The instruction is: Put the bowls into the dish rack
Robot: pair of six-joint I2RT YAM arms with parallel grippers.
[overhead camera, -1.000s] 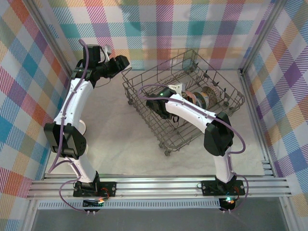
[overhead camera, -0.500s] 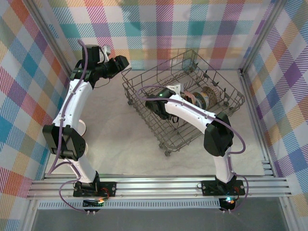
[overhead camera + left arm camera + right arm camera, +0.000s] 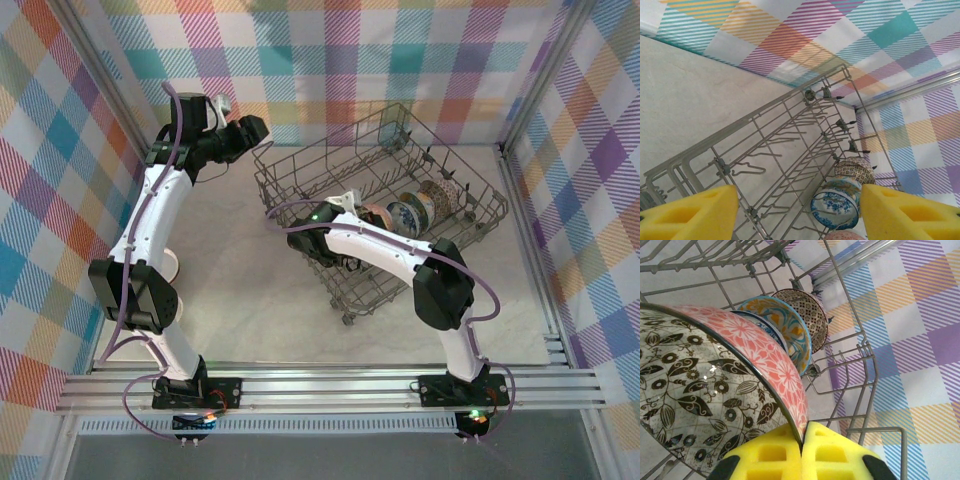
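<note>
The dish rack (image 3: 300, 165) stands at the middle right of the table. Four bowls stand on edge in a row inside it. The brown-patterned bowl (image 3: 812, 315) is farthest, then the blue-and-orange bowl (image 3: 790, 325), then the blue-and-white bowl, then a pink floral bowl (image 3: 760, 360) with black leaves inside. My right gripper (image 3: 802, 432) is shut on the pink bowl's rim, inside the rack (image 3: 875, 390). My left gripper (image 3: 800, 210) hangs open above the rack's far left corner (image 3: 765, 120), holding nothing. Below it I see the blue-and-white bowl (image 3: 837, 202) and the brown-patterned bowl (image 3: 855, 170). In the top view the left gripper (image 3: 262, 128) is beside the rack.
Checked walls close the table (image 3: 240, 280) on three sides. A white round thing (image 3: 172, 265) lies at the left, partly hidden behind my left arm. The rack's upright tines (image 3: 790, 135) fill its left half. Bare table lies in front of the rack.
My right wrist has moved left and a little nearer inside the rack, still shut on the pink bowl. The left arm has not moved.
</note>
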